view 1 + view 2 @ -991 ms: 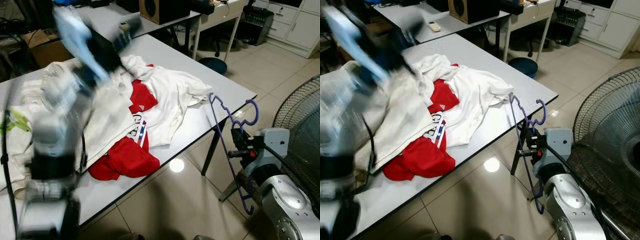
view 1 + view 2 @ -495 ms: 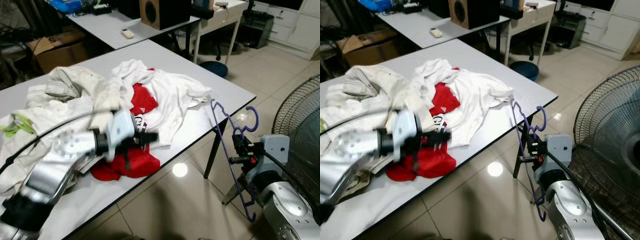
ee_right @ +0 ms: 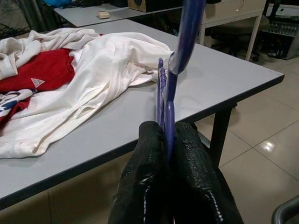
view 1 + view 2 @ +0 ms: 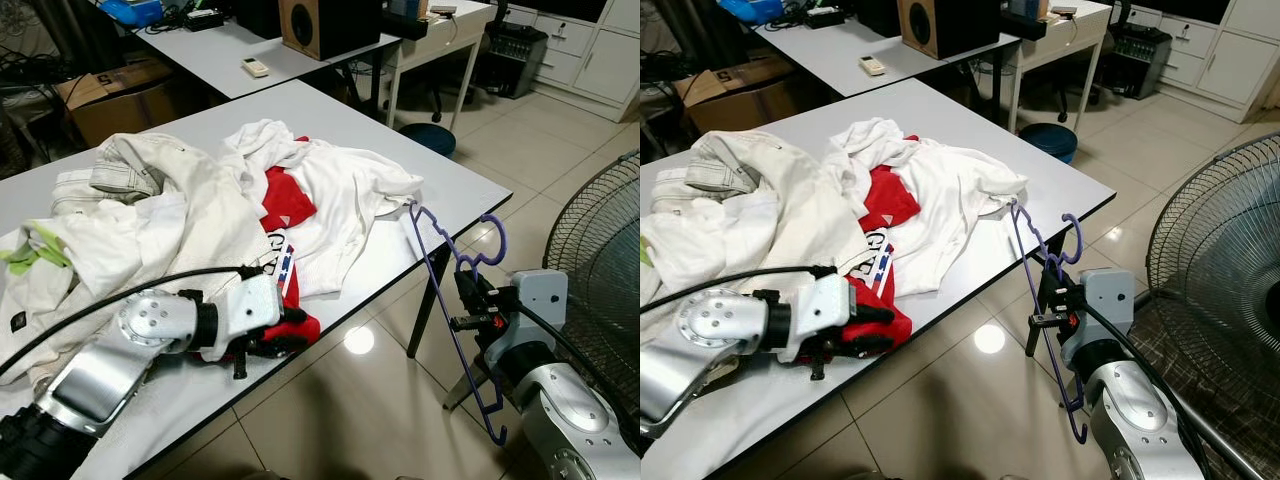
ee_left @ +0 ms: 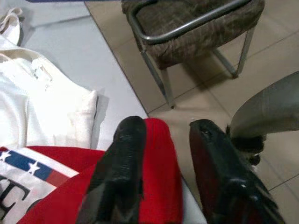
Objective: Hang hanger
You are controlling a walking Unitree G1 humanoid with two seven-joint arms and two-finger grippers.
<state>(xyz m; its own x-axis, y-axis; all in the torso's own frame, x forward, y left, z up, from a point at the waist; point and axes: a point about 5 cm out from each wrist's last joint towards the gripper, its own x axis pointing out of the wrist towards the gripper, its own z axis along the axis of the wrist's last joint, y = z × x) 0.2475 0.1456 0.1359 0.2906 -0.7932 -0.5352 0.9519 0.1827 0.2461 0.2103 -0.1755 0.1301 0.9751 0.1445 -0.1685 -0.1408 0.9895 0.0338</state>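
Right hand [image 4: 470, 305]: fingers clamped together on thin purple wire hanger [image 4: 448, 290], held upright off the right edge of the smooth grey table [image 4: 440, 185], hook near the corner. Left hand [image 4: 875, 330]: fingers apart, resting on crumpled red T-shirt [image 4: 855, 315] at the near edge. White shirt [image 4: 345, 200] and cream garments [image 4: 150, 215] heaped further left.

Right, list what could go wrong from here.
The left gripper is open around the edge of the red shirt, which lies tangled under the white shirt; lifting it may drag the pile off the table. The right gripper pinches only the thin wire of the purple hanger, so the hanger could twist or slip.
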